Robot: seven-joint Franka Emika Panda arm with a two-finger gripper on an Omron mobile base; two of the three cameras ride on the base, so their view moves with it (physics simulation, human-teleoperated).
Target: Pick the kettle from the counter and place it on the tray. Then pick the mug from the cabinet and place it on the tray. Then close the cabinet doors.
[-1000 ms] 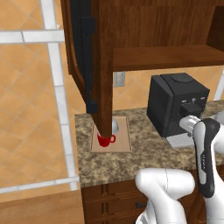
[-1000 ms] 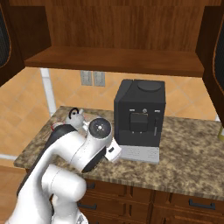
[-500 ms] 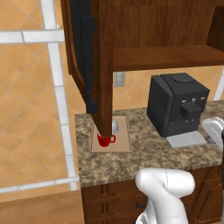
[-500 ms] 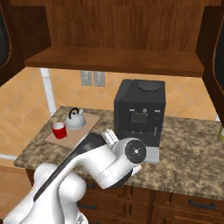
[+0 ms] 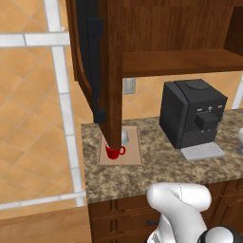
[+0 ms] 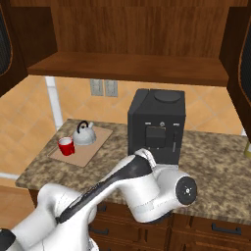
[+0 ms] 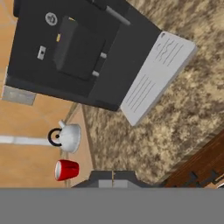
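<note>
The cabinet (image 6: 127, 29) is seen open above the table (image 6: 215, 162), on which the tray (image 6: 82, 147) is loaded with kettle (image 6: 85, 135) and mug (image 6: 65, 146) side by side, while the jaws are closed on nothing.

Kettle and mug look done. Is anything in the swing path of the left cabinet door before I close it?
Nothing visible blocks it. The left cabinet door hangs open above the tray, where the kettle and mug sit; in the left base view its lower edge overlaps them, so clearance there is unclear. The coffee machine stands under the shelf.
</note>
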